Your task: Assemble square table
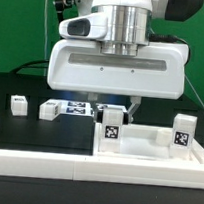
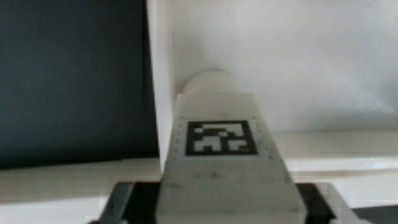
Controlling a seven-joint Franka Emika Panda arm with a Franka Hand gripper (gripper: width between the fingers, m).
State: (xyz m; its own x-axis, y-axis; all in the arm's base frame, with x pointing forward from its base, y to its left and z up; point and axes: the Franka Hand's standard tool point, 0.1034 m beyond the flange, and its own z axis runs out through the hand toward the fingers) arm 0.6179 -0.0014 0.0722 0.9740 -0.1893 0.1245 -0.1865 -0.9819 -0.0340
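Note:
My gripper [image 1: 113,111] is shut on a short white leg [image 1: 112,129] with a black-and-white tag and holds it upright at the near left corner of the white square tabletop [image 1: 146,150]. In the wrist view the leg [image 2: 221,150] fills the middle, clamped between the dark fingers [image 2: 135,200], with the tabletop [image 2: 302,70] behind it. A second leg [image 1: 183,133] stands upright on the tabletop's right side. Two more legs [image 1: 18,104] [image 1: 49,109] lie on the black table at the exterior view's left.
The marker board [image 1: 77,109] lies flat behind the gripper. A long white border bar [image 1: 74,168] runs along the front edge of the table. A green wall and cables stand behind the arm.

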